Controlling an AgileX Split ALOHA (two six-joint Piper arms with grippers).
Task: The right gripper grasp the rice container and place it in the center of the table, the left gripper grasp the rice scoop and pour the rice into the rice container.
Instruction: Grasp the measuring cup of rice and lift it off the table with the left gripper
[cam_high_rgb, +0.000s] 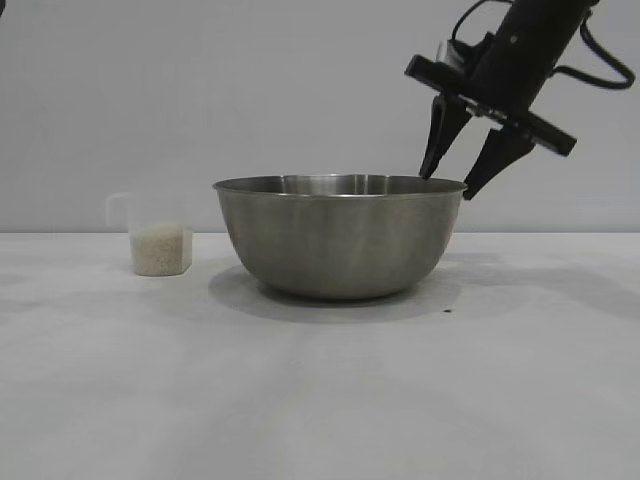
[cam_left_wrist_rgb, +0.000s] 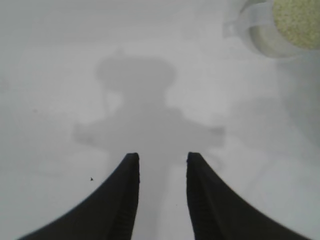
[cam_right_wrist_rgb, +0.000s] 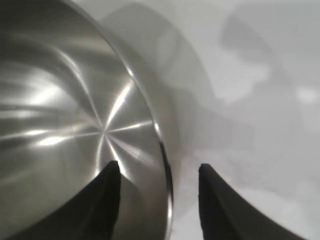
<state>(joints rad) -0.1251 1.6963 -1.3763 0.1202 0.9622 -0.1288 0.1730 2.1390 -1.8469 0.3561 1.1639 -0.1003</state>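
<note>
The rice container (cam_high_rgb: 340, 240), a big steel bowl, stands empty on the white table (cam_high_rgb: 320, 400), near its middle. My right gripper (cam_high_rgb: 446, 185) hangs tilted over the bowl's right edge and is open. One finger is inside the rim (cam_right_wrist_rgb: 162, 145) and the other outside, and neither presses on it. The rice scoop (cam_high_rgb: 158, 245), a small clear cup, stands to the left of the bowl, about half full of white rice (cam_high_rgb: 160, 250). In the left wrist view my left gripper (cam_left_wrist_rgb: 162, 157) is open over bare table, with the rice scoop (cam_left_wrist_rgb: 280, 25) some way beyond its tips.
A plain grey wall (cam_high_rgb: 250, 90) stands behind the table. White table surface stretches in front of the bowl and to its right. My left arm stays outside the exterior view.
</note>
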